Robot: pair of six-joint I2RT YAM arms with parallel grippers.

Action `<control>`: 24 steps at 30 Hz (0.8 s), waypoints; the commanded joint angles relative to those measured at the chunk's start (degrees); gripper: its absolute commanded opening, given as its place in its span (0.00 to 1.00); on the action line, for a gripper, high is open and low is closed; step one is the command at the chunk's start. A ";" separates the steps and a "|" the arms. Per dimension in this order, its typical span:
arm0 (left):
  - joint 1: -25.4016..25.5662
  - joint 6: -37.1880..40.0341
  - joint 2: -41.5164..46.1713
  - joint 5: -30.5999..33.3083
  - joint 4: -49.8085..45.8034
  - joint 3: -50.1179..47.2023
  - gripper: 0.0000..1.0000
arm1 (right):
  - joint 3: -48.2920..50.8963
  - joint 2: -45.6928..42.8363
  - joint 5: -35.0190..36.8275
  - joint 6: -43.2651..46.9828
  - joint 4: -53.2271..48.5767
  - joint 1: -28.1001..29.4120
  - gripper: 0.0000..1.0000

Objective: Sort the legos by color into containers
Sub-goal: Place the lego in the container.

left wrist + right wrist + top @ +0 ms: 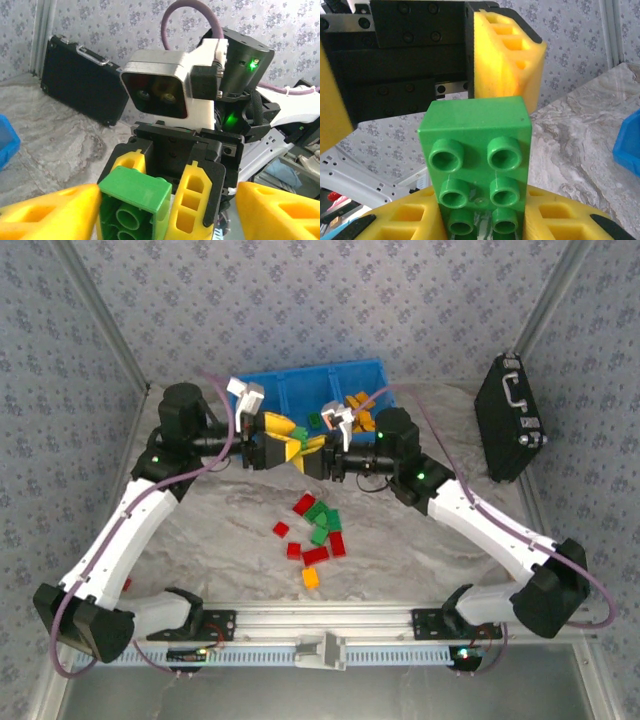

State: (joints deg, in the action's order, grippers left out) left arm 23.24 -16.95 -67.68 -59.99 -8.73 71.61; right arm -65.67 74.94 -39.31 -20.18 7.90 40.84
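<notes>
A green lego [476, 150] is pinched at its lower end by my right gripper [480, 202], which is shut on it with studs facing the camera. In the left wrist view the same green lego [135, 200] shows its hollow underside between the right gripper's yellow fingers [192, 200]. My left gripper [167, 195] stands open around them, its pads wide of the brick on the right. From above, both grippers meet at the green lego [299, 432] in front of the blue tray of containers [300, 385]. Red, green and orange legos [316, 530] lie loose on the table.
A black case with a metal handle [510, 420] leans at the right wall, also behind the right arm [82, 82]. A green lego [314, 420] and orange ones [360, 400] lie in the tray. The tray's blue edge [627, 145] is at the back of the table.
</notes>
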 commanded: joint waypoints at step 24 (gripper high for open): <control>0.22 2.97 0.34 -3.78 -2.67 1.02 0.56 | -7.13 0.40 -6.99 2.39 1.15 2.72 0.33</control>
State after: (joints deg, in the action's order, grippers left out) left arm 23.40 -15.18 -67.18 -63.68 -10.39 71.88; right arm -71.72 76.29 -45.23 -17.65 4.78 43.75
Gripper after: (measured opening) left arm 0.581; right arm 0.328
